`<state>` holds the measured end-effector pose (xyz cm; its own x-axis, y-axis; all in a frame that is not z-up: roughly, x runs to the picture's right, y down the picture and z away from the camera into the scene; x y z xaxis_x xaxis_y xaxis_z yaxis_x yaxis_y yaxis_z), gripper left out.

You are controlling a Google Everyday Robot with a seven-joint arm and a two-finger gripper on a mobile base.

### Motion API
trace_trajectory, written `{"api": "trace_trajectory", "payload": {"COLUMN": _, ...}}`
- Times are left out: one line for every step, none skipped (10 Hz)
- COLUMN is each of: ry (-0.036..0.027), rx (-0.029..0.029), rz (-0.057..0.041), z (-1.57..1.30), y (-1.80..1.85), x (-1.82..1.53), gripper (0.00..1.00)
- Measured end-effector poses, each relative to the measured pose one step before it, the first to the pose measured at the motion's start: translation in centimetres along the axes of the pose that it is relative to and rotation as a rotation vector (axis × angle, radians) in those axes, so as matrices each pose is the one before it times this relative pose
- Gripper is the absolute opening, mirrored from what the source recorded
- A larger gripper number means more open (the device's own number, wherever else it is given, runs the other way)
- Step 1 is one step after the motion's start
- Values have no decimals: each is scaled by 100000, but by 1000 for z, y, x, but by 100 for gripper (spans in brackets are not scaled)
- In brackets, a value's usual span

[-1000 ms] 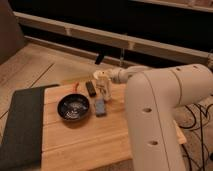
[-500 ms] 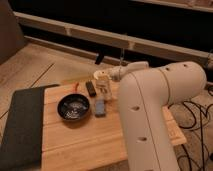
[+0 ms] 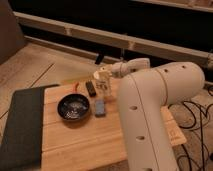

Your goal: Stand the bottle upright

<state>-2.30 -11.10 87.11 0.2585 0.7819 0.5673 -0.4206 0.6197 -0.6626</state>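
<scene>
Since a second ago the arm's [image 3: 150, 110] big pale link has swung a little further across my view and now leaves more of the worktop's right corner bare. Over the last half second I see almost no change, but the bottle [image 3: 103, 81] has risen a little.

The arm rises from the lower right, bends at a bulky elbow, and sends a slim forearm [image 3: 127, 66] out level toward the far edge of the worktop [image 3: 80, 145]. The jaws are at the end of that forearm, right up against the upper part of the bottle. They are all but shut, but I cannot tell whether they actually have hold of it.

The bottle is at the jaws, on the far part of the worktop, and it looks upright or close to it.

A small black bar [image 3: 91, 88] lies just beside the bottle, on the side away from the forearm. The blue-grey block [image 3: 99, 107] lies nearer to me than the jaws. The black pan [image 3: 73, 107] sits next to that block, further out from the jaws. A dark mat [image 3: 20, 125] covers the end of the worktop well apart from the jaws.
</scene>
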Motion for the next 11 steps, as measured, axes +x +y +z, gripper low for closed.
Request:
{"api": "trace_trajectory", "payload": {"ry": -1229, "rx": -1153, "rz": 123, "z": 206, "y": 105, "x": -43, "gripper": 0}}
{"api": "trace_trajectory", "payload": {"ry": -898, "rx": -1470, "rz": -69, "z": 274, "y": 176, "x": 81, "gripper": 0}}
{"api": "trace_trajectory", "payload": {"ry": -254, "rx": -1403, "rz": -11, "z": 310, "y": 209, "x": 295, "gripper": 0}}
{"api": "trace_trajectory", "payload": {"ry": -146, "rx": -218, "rz": -215, "z": 37, "y": 44, "x": -50, "gripper": 0}}
{"api": "trace_trajectory", "payload": {"ry": 65, "rx": 11, "rz": 27, "z": -11, "y": -4, "x": 53, "gripper": 0}}
{"api": "trace_trajectory", "payload": {"ry": -16, "rx": 1, "rz": -4, "z": -1, "y": 0, "x": -3, "gripper": 0}}
{"api": "trace_trajectory", "payload": {"ry": -32, "rx": -23, "rz": -49, "z": 19, "y": 9, "x": -39, "gripper": 0}}
{"api": "trace_trajectory", "payload": {"ry": 6, "rx": 52, "rz": -46, "z": -24, "y": -13, "x": 14, "gripper": 0}}
{"api": "trace_trajectory", "payload": {"ry": -29, "rx": 226, "rz": -176, "z": -65, "y": -41, "x": 13, "gripper": 0}}
{"api": "trace_trajectory", "payload": {"ry": -2189, "rx": 1985, "rz": -579, "z": -463, "y": -477, "x": -457, "gripper": 0}}
{"api": "trace_trajectory", "payload": {"ry": -2301, "rx": 2592, "rz": -670, "z": -683, "y": -636, "x": -434, "gripper": 0}}
